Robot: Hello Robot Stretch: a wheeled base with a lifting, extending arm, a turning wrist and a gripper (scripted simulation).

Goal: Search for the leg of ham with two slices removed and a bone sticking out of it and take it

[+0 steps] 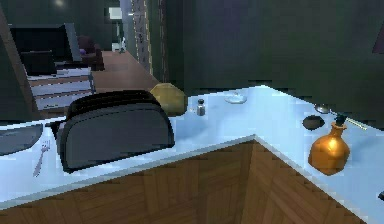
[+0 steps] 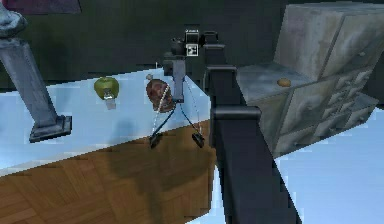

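- Pale-topped counter [image 2: 100, 128] lies under and left of the claw [image 2: 177, 142].
- Grey column [image 2: 35, 90] stands well left of the claw.
- Ham leg [image 2: 158, 92] lies on the counter at the claw; I cannot tell whether the claw grips it.
- Green apple [image 2: 107, 88] sits near the ham's left.

Counter [image 1: 250, 118]: pale blue top, brown wood-grain front. Toaster [image 1: 115, 128]: black, grey sheen. Bottle [image 1: 330, 150], 3 o'clock in forward view: amber-orange. Loaf [image 1: 170, 97]: tan. Plate [image 1: 235, 98]: white. Apple [image 2: 107, 88]: yellow-green. Ham [image 2: 158, 92]: dark red-brown. Arm [image 2: 245, 150]: black. Blocks [image 2: 320, 70], 2 o'clock in arm side view: mottled grey.
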